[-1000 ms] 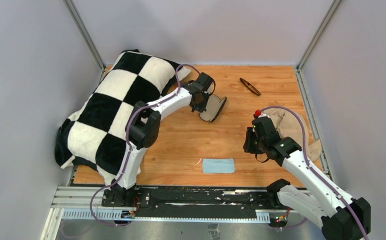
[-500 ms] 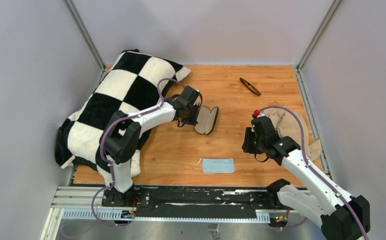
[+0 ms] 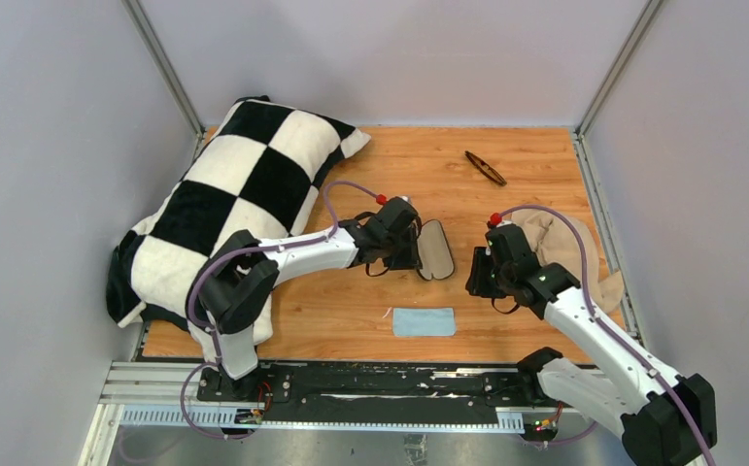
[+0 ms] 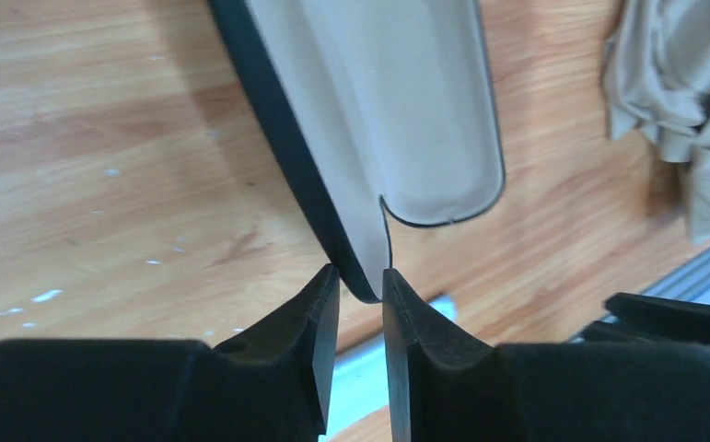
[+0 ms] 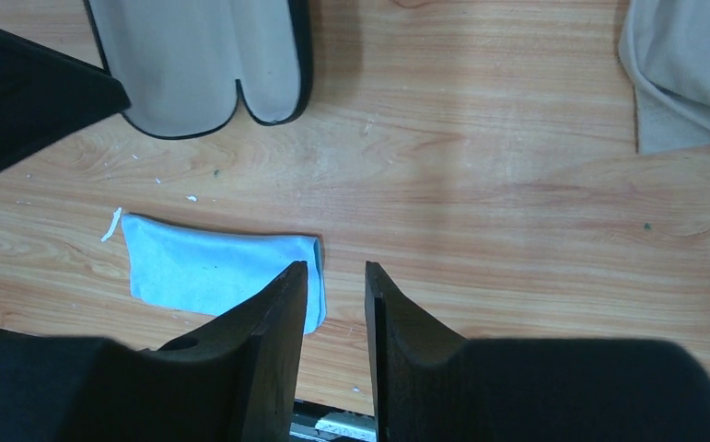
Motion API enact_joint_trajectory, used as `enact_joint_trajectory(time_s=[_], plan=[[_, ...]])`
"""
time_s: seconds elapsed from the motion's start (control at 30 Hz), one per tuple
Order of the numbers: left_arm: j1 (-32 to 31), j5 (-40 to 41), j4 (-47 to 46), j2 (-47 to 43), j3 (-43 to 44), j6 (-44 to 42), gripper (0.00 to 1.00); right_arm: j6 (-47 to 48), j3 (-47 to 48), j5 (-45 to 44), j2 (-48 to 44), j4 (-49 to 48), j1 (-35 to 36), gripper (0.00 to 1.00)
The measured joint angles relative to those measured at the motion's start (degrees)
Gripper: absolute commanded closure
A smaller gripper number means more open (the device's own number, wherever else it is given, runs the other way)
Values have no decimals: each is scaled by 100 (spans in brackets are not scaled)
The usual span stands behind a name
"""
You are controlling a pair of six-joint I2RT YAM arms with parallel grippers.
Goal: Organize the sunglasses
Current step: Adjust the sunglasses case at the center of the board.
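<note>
While the light blue cloth point(image 3: 424, 321) lies flat on the wooden table point(image 3: 351, 291), just under and left of the right gripper point(image 5: 335, 272), that gripper hovers over bare wood with its jaws a little apart and nothing between them. Ahead of it and to its left sits the open glasses case point(image 3: 435, 249), black shell down and beige lining up, with nothing in it.

The left gripper point(image 4: 360, 276) is at the rim of the case. Its jaws stand narrowly apart with the case's edge reaching in between the tips. I cannot tell whether they pinch it or merely flank it.

A crumpled beige fabric point(image 3: 560, 243) lies close on the right gripper's right side. The sunglasses point(image 3: 485, 167), folded, rest on the table well beyond both grippers, near the back edge and apart from everything else.

By my reading, the case is open and set out ready, but the main work is undone. The sunglasses must be fetched and laid in the lining, and the case closed. The cloth probably goes in too.
</note>
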State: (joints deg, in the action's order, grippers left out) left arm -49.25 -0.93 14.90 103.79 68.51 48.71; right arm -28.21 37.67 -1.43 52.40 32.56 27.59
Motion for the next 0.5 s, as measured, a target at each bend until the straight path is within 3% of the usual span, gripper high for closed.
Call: enact_joint_trajectory(time_s=[0.27,0.5], plan=[[-107,-168,-210,-90,-2,487,56,-33,-92,-2,-236,4,0,64],[-107,-109,-98,-553,26,402,52,-33,-164,-2,-234,7,0,63]])
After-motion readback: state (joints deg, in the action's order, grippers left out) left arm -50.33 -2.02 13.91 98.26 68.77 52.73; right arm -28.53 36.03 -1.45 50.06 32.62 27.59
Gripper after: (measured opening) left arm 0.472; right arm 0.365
